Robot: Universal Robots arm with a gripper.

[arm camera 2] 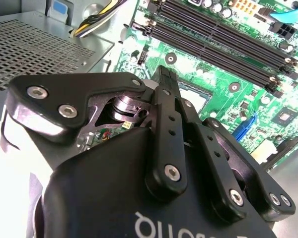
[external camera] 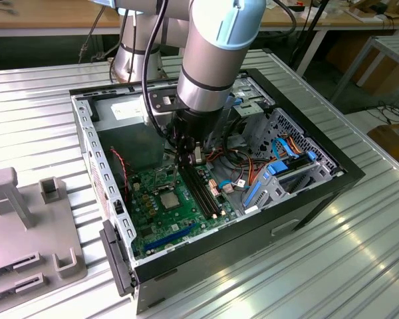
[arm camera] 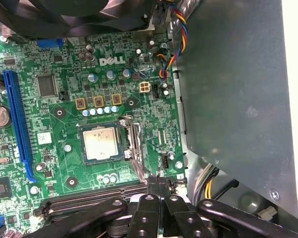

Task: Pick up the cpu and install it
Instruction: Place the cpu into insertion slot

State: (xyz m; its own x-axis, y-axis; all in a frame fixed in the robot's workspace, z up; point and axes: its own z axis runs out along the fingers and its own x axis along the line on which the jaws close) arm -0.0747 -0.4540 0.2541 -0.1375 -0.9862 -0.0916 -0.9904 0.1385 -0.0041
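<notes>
We see the cpu [arm camera: 100, 143] lying flat in its socket on the green board [arm camera: 64, 74], at about nine o'clock from the metal lever [arm camera: 136, 148] in the first wrist view; in the exterior view it lies at six o'clock from the gripper [external camera: 186, 159]. The gripper's fingers [arm camera: 159, 186] are pressed together, holding nothing. We judge the chip light, rigid and fragile, best taken by its opposite edges.
</notes>
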